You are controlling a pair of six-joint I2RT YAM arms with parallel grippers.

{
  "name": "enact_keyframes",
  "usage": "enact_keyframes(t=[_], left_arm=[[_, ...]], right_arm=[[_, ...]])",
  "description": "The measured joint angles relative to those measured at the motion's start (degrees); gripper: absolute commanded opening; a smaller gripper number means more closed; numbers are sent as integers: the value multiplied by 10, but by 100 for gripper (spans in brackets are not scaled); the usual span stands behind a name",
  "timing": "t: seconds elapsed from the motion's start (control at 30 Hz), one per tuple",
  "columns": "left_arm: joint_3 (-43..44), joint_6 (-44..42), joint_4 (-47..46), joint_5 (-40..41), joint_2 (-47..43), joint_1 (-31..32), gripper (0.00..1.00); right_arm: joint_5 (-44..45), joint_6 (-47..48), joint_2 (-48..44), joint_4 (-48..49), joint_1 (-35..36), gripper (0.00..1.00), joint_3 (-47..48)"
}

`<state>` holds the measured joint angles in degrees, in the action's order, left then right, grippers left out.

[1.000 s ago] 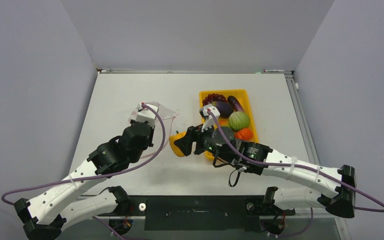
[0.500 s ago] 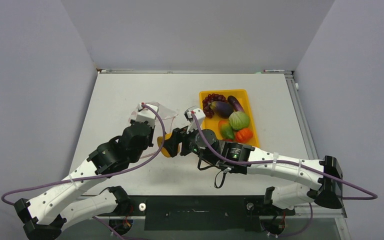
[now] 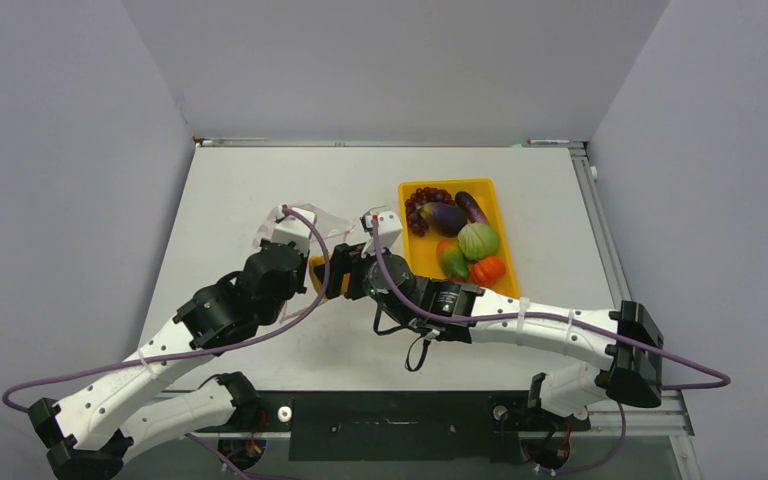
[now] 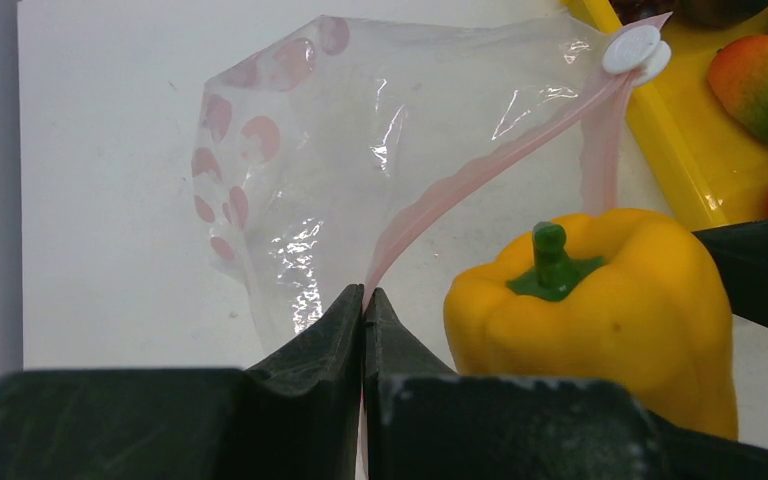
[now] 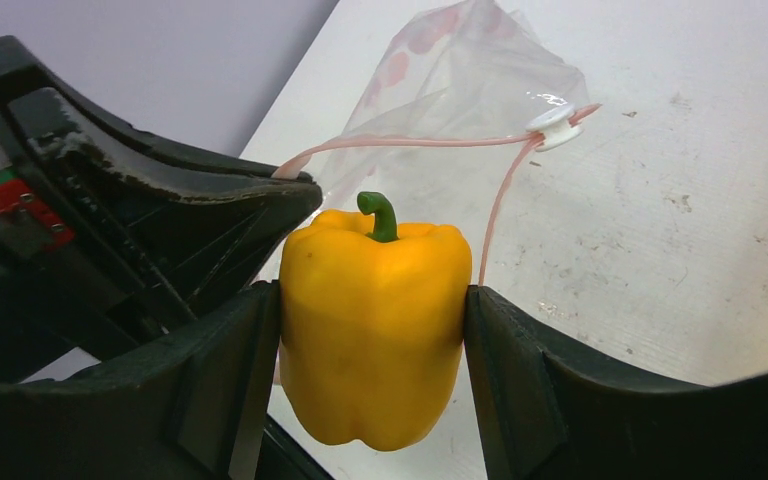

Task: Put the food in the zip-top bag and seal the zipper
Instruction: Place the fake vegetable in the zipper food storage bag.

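Left pincer [image 4: 363, 300], jaws together, pinches the zipper [image 4: 480, 170] of the zip-top bag [image 4: 360, 120], which is spread across the upper middle of its view. Right pincer [image 5: 370, 290] clamps a yellow pepper [image 5: 375, 350] near the bag's mouth, lower centre.

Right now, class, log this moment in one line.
left gripper: shut on pink-red zipper strip of clear pink-dotted plastic bag | right gripper: gripping yellow toy bell pepper | pepper: at bag mouth, not inside

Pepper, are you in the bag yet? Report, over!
Left jaws shut on zipper. Right jaws holding yellow pepper, beside open bag, not inside. Nothing blocking.
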<state>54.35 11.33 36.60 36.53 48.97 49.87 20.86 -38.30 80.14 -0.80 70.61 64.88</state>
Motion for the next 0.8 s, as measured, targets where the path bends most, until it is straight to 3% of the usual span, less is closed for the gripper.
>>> enact_keyframes(t=[0.47, 0.8], left_arm=[[0, 0, 0, -20, -8, -9, 0], [-1, 0, -4, -31, -23, -13, 0]], right_arm=[[85, -19, 32, -6, 0, 39, 7], [120, -30, 54, -29, 0, 57, 7]])
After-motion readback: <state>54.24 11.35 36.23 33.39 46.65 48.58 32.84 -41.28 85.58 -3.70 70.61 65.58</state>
